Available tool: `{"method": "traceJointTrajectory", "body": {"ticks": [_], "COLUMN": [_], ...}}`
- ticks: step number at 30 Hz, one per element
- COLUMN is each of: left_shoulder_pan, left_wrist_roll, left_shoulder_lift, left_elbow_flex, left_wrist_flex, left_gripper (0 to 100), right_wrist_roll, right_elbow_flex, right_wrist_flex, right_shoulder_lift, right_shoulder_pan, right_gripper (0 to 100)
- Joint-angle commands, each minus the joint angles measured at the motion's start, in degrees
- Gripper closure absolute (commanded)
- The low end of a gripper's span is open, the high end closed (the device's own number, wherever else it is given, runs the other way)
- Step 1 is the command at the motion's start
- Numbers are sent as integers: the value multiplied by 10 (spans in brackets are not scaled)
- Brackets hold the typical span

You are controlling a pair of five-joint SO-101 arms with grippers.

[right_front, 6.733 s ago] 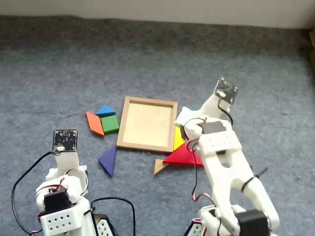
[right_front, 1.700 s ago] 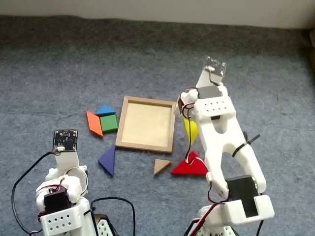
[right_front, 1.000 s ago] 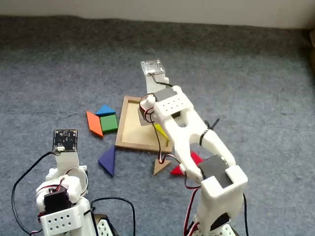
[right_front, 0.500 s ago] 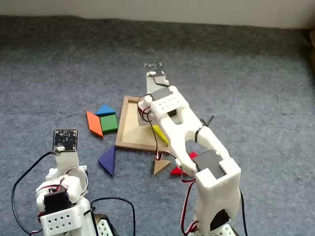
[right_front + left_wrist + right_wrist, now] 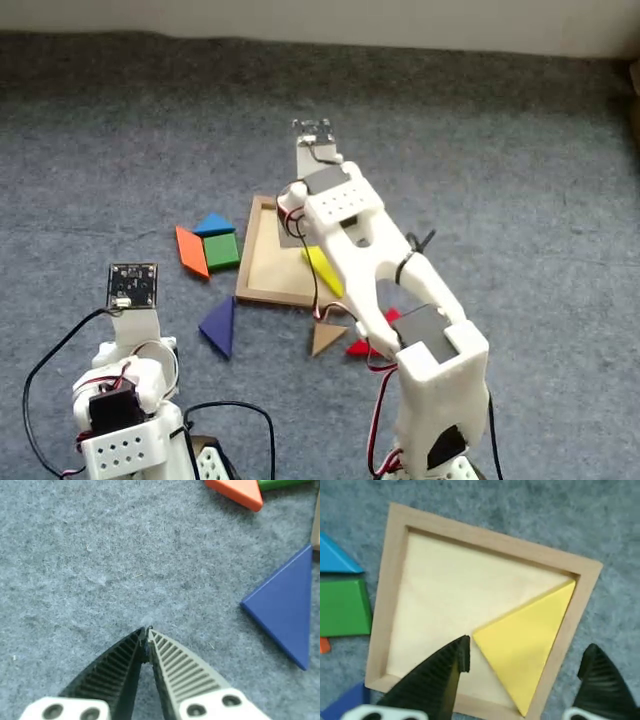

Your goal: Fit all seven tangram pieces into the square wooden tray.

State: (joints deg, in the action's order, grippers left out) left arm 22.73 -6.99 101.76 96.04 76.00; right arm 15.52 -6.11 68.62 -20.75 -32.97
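The square wooden tray (image 5: 490, 535) lies on the carpet with the yellow triangle (image 5: 530, 640) flat inside it, its long edge along the right side. My right gripper (image 5: 527, 660) hangs open just above that piece, one finger on each side, not touching it. In the high view the right arm (image 5: 345, 215) stretches over the tray (image 5: 262, 260) and hides most of it; the yellow triangle (image 5: 325, 270) peeks out beside the arm. My left gripper (image 5: 146, 632) is shut on nothing, over bare carpet near the dark blue triangle (image 5: 285, 615).
Left of the tray lie the orange piece (image 5: 192, 250), green square (image 5: 222, 250) and light blue triangle (image 5: 213, 224). The dark blue triangle (image 5: 220, 325) and the tan triangle (image 5: 326, 338) lie in front of it. The red triangle (image 5: 375, 335) is partly under the right arm.
The right arm lifted the yellow triangle from the tray's right side and swung left over the tray. The piece now lies inside the tray and the fingers stand apart. The left arm kept still.
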Motion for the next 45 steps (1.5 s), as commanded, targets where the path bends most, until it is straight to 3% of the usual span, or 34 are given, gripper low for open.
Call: {"method": "traceJointTrajectory", "body": {"ticks": [1, 12, 14, 26, 29, 33, 34, 39, 45], "left_shoulder_pan": [4, 4, 4, 4, 4, 4, 4, 4, 4], "left_wrist_roll": [4, 4, 4, 4, 4, 4, 4, 4, 4], "left_shoulder_lift": [26, 26, 26, 26, 26, 26, 26, 26, 26], "left_elbow_flex": [11, 11, 11, 11, 11, 11, 11, 11, 11], "left_wrist_flex": [3, 3, 3, 3, 3, 3, 3, 3, 3], "left_gripper": [993, 993, 993, 993, 993, 993, 993, 993, 993], "right_wrist_roll": [6, 0, -32, -165, -237, -465, -492, -587, -650], "right_elbow_flex": [-71, -187, -176, 180, 264, 355, 379, 482, 548], "right_wrist_flex": [60, 295, 318, 283, 247, 214, 201, 116, 27], "right_shoulder_lift": [15, 65, 96, 381, 430, 473, 478, 481, 481], "right_shoulder_pan": [-6, -6, -6, 16, 51, 95, 100, 102, 102], "right_gripper": [670, 670, 670, 670, 670, 670, 670, 667, 666]}}
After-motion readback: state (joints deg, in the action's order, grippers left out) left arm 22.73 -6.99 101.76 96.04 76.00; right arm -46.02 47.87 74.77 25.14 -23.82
